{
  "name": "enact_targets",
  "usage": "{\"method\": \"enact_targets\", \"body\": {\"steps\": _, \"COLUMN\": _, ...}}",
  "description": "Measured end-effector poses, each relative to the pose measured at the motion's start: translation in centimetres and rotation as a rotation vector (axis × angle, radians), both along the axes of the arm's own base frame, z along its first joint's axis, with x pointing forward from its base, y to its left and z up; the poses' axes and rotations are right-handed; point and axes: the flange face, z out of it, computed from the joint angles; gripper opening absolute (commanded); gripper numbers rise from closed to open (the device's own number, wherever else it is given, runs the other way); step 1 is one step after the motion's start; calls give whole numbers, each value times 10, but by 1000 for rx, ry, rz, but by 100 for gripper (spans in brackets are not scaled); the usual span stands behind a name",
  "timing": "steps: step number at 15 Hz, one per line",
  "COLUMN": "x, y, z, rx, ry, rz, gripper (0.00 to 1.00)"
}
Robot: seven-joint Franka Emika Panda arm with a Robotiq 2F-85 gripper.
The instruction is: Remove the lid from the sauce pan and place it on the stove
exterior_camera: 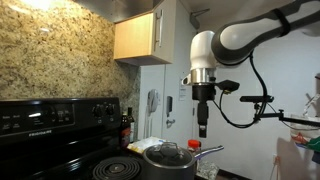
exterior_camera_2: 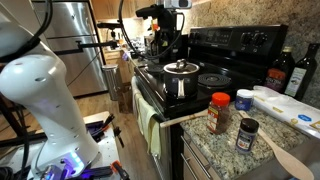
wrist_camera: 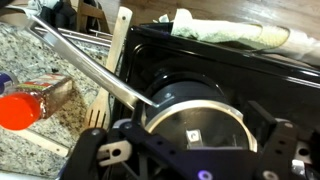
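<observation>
Nothing done yet: lid (wrist_camera: pixel 197 125) sits on the sauce pan (exterior_camera_2: pixel 180 86) on the stove (exterior_camera_2: pixel 240 42), my gripper (exterior_camera: pixel 202 129) hovers above it, spread, holding nothing; grasp, lift, place all pending.

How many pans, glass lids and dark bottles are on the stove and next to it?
sauce pan: 1
lid: 1
dark bottles: 2
Total: 4
</observation>
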Motion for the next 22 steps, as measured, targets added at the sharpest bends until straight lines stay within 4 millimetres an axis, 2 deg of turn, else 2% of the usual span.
{"method": "enact_targets", "body": {"steps": 3, "x": 34, "y": 14, "z": -5, "rx": 35, "ry": -1, "rz": -52, "gripper": 100}}
{"method": "enact_targets", "body": {"steps": 7, "x": 70, "y": 21, "z": -20, "rx": 37, "ry": -36, "rz": -76, "gripper": 100}}
{"method": "enact_targets", "body": {"steps": 11, "x": 90, "y": 27, "z": -38, "rx": 19, "ry": -69, "rz": -57, "gripper": 100}}
{"method": "enact_targets", "body": {"steps": 12, "x": 93, "y": 29, "z": -42, "rx": 7, "ry": -70, "rz": -47, "gripper": 94}}
{"method": "enact_targets", "body": {"steps": 13, "x": 95, "y": 30, "z": -45, "rx": -7, "ry": -69, "rz": -35, "gripper": 74}}
{"method": "enact_targets", "body": {"steps": 18, "x": 99, "y": 36, "z": -53, "rx": -62, "ry": -79, "rz": 14, "gripper": 39}}
{"method": "enact_targets", "body": {"steps": 22, "x": 99, "y": 41, "z": -53, "rx": -66, "ry": -81, "rz": 27, "gripper": 15}}
